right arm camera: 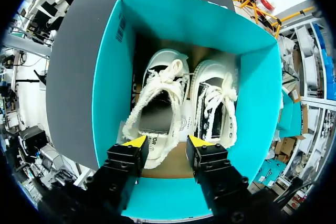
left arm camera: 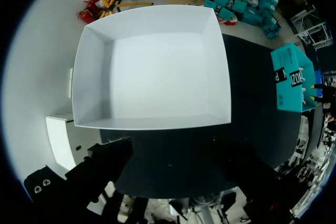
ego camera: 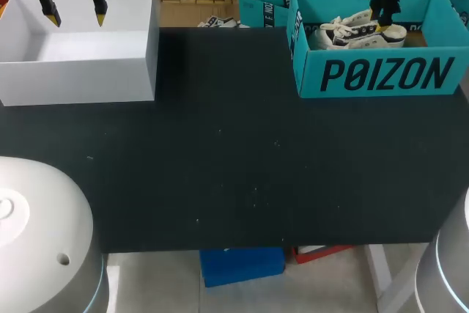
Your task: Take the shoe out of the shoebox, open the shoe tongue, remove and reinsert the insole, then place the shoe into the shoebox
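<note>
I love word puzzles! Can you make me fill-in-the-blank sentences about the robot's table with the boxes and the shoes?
1. The teal cardboard shoebox holds ___ white lace-up canvas sneakers.
2. The open rectangular box under the left arm's jaws is coloured ___.
3. The right arm's yellow-tipped jaws stand ___ above the sneakers.
4. The tabletop is coloured ___.
Missing words: two, white, half-open, black.

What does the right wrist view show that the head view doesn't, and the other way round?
Right wrist only: one shoe, its heel under the half-open right gripper, and a second shoe beside it. Head only: the white box with the open left gripper above it. Both: the teal shoebox, shoes inside, right gripper over it.
</note>
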